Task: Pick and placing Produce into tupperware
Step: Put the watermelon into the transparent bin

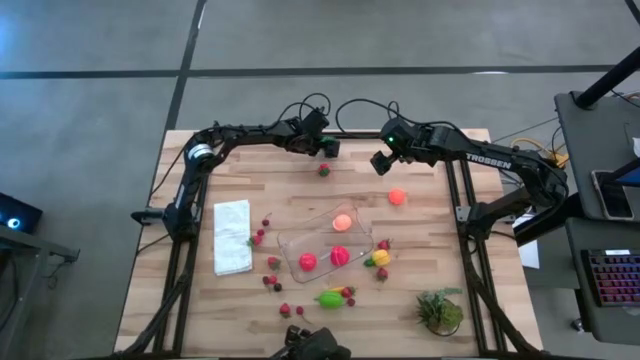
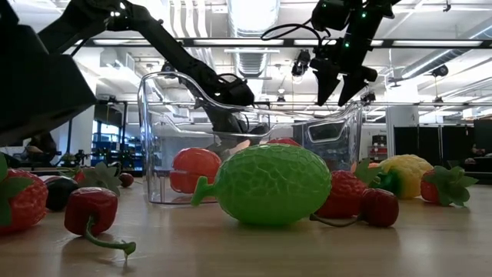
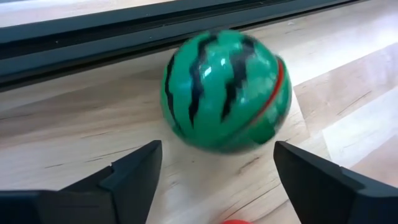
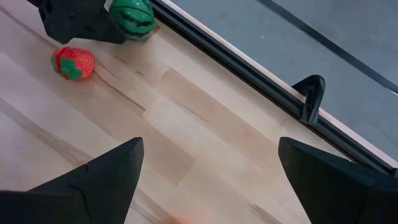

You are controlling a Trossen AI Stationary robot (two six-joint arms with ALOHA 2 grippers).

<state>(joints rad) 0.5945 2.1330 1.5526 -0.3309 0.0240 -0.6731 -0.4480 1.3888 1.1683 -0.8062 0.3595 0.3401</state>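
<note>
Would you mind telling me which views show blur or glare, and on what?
Left wrist view: the striped melon is slightly smeared, with glossy highlights on its top. Low view: the lime-green fruit is fairly sharp, the ceiling lights behind glare, and the clear tupperware catches reflections. Right wrist view: reasonably sharp, the strawberry crisp.

Green melon (image 3: 225, 90) with dark stripes, perhaps a red seam; clear tupperware (image 1: 325, 242).
</note>
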